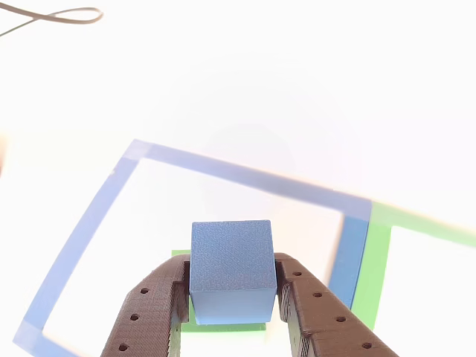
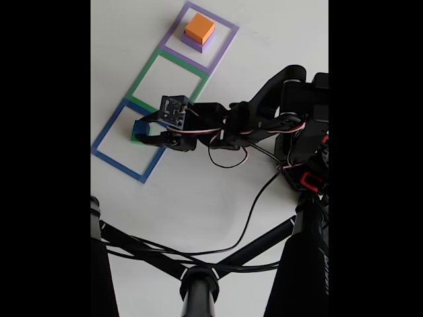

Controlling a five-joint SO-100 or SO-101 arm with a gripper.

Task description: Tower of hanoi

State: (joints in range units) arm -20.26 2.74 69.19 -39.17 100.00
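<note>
In the other view my gripper (image 1: 233, 274) is shut on the small blue cube (image 1: 232, 256), one dark finger pressing each side. The cube rests on or just above a flat green block (image 1: 223, 327) whose edges peek out beneath it, inside the blue tape square (image 1: 78, 234). The fixed view has the gripper (image 2: 143, 129) at the blue cube (image 2: 140, 125) over the green block (image 2: 136, 139) in the blue tape square (image 2: 109, 125). An orange-yellow block (image 2: 199, 28) sits on a purple block (image 2: 195, 43) in the purple tape square (image 2: 225, 49).
A green tape square (image 2: 142, 76) lies between the blue and purple ones, with nothing in it. The arm's base (image 2: 307, 132) and wires are at the right. A black stand (image 2: 198, 281) crosses the bottom. A thin cable (image 1: 59, 16) loops at the top left.
</note>
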